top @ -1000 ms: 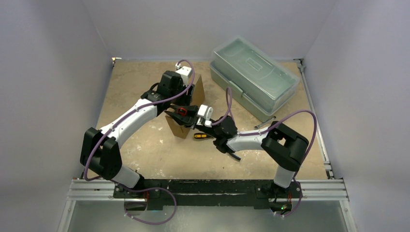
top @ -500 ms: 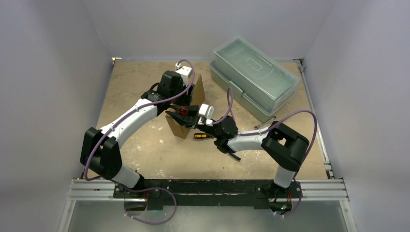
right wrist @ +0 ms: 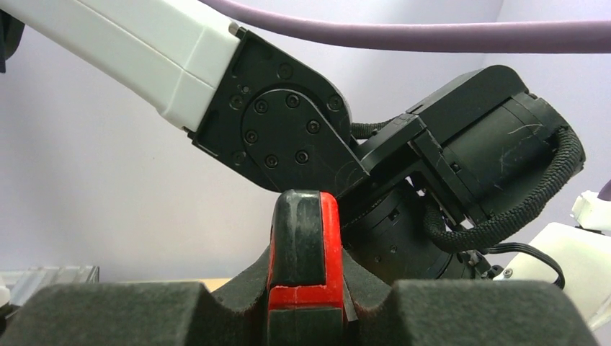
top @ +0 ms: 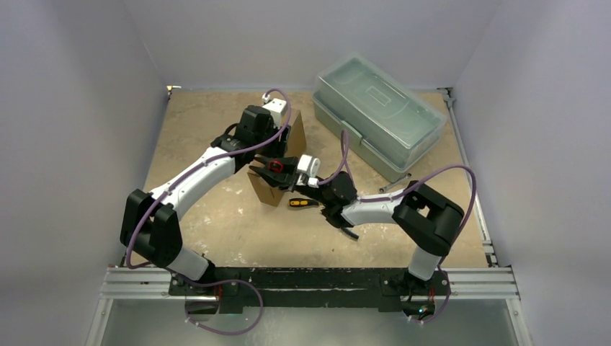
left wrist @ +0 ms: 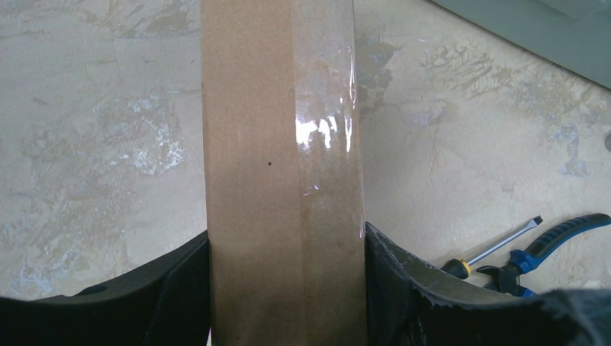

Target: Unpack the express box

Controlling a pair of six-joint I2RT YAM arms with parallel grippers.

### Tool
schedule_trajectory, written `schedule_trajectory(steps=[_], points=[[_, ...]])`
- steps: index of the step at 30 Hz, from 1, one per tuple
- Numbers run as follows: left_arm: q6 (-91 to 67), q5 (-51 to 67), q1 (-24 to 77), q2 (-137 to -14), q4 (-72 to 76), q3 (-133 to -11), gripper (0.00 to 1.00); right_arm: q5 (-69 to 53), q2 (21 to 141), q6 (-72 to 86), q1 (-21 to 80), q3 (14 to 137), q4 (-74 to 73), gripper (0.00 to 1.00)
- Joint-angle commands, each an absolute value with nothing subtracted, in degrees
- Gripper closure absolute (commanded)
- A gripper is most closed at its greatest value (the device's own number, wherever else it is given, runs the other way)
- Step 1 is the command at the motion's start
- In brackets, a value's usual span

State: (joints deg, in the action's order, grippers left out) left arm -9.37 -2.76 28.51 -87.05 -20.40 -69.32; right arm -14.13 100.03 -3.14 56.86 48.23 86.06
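Note:
The brown cardboard express box (top: pixel 277 162) stands on edge at mid-table. My left gripper (top: pixel 268 137) is shut on it from above; in the left wrist view the box (left wrist: pixel 281 180) with a clear tape strip fills the gap between both black fingers (left wrist: pixel 180 288). My right gripper (top: pixel 275 167) is shut on a red and black tool handle (right wrist: pixel 306 245), held up at the box's near side. In the right wrist view the handle stands between the foam pads (right wrist: pixel 108 313), with the left arm's wrist behind it.
A translucent grey-green plastic toolbox (top: pixel 378 122) lies closed at the back right. A yellow-handled screwdriver (top: pixel 297 202) lies on the table below the right gripper; it and blue-handled pliers (left wrist: pixel 555 241) show in the left wrist view.
My right gripper with the red and black tool has barely moved. The left arm and box have barely moved.

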Motion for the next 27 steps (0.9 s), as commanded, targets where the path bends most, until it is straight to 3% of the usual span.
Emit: schedule_trajectory(steps=[1, 10, 19, 27], points=[[-8.5, -1.5, 28.3, -87.5, -21.0, -70.9, 0.45, -16.2, 96.4, -8.4, 55.8, 49.3, 81.1, 1.00], [-7.5, -1.5, 28.4, -87.5, -21.1, -70.8, 0.48, -12.6, 92.4, -6.3, 55.7, 49.6, 69.1, 1.00], [-7.1, -2.2, 28.4, -88.1, -21.3, -70.8, 0.51, -0.3, 90.2, -5.3, 57.1, 57.0, 45.7, 1.00], [-6.9, -2.3, 28.4, -88.1, -21.4, -70.9, 0.53, 4.2, 87.4, -8.3, 58.8, 56.0, 40.2, 1.00]])
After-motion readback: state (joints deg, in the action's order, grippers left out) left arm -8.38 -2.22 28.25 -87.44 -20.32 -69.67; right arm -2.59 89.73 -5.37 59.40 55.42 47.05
